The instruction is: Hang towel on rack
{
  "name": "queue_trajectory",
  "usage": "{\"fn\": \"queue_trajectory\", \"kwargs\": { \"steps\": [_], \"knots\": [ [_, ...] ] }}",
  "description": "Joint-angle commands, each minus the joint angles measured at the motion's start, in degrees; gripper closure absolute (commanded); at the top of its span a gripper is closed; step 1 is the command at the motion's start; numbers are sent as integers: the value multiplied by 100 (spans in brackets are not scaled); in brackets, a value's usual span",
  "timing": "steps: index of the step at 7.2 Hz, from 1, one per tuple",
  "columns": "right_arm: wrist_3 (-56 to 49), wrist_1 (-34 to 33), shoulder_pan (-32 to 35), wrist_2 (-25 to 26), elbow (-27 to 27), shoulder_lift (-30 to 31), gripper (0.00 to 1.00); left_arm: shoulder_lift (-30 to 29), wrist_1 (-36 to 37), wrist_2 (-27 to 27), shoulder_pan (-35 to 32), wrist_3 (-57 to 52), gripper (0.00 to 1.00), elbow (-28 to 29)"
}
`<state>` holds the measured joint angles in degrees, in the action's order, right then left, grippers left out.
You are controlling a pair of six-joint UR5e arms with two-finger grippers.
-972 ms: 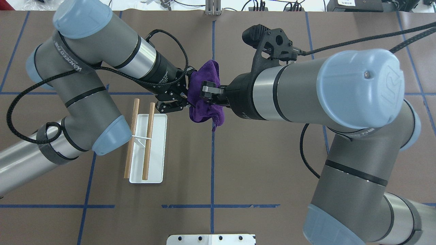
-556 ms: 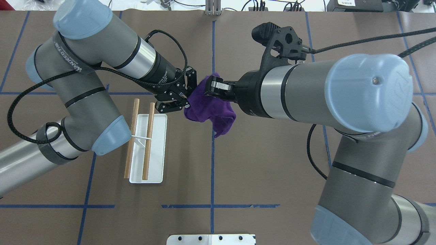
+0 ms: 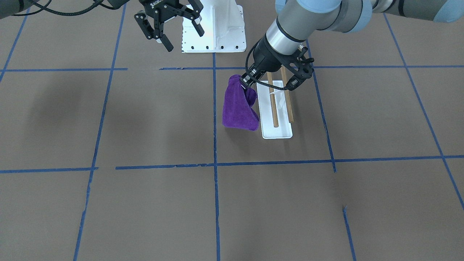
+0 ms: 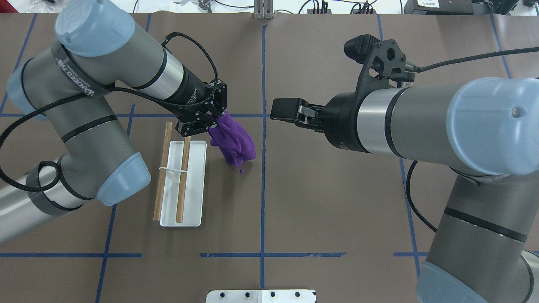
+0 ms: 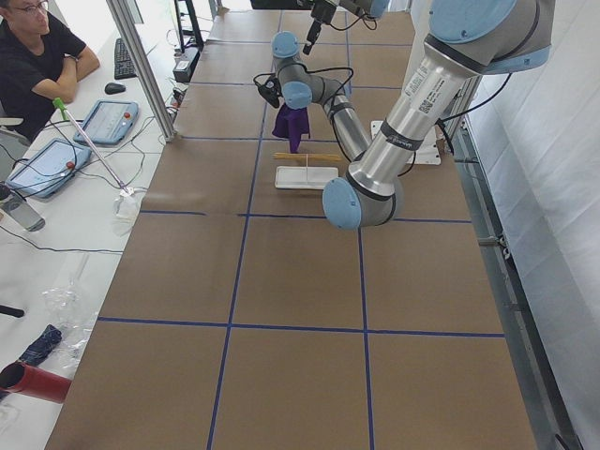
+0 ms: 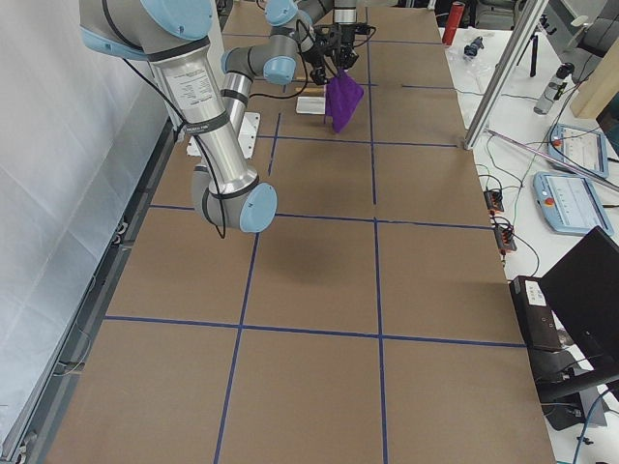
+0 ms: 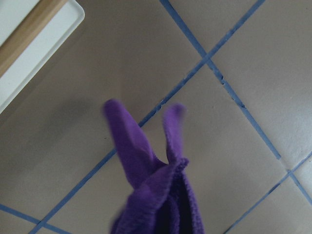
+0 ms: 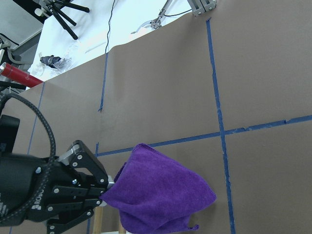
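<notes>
Your left hand [image 4: 214, 120] pinches the purple towel [image 4: 233, 143], which hangs below it just beside the rack [image 4: 184, 185], near the bench's [image 4: 316, 202] middle. Your right hand [image 4: 278, 111] gapes wide, well apart.

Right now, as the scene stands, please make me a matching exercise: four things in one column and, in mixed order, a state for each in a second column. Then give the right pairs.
Column one:
1. towel
2. left gripper
3. right gripper
4. rack

Column two:
A. open, holding nothing
B. purple, hanging bunched from a gripper
C. standing on the table, both dowels bare
D. shut on the towel

Pairs: 1-B; 2-D; 3-A; 4-C
</notes>
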<state>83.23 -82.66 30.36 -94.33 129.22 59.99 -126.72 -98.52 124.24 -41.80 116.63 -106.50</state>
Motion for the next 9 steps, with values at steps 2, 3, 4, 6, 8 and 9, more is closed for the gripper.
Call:
{"fn": "queue_trajectory", "kwargs": {
  "steps": [2,3,4,6,8,9],
  "knots": [
    [8,-22,137,-7,76,354,0,821,157,-119,48,-856,100,-720],
    [9,-31,163,-15,103,478,0,1007,157,-119,49,-913,100,-836],
    [9,-49,163,-7,86,514,0,1122,149,-119,14,-922,100,-898],
    [9,-66,242,-15,86,654,0,1988,157,-119,-74,-1726,100,-1327],
    [9,-75,347,-7,77,873,0,2326,149,-119,-241,-2064,100,-1330],
    [9,-75,365,-7,68,874,0,2432,149,-119,-259,-2091,100,-1321]
  ]
}}
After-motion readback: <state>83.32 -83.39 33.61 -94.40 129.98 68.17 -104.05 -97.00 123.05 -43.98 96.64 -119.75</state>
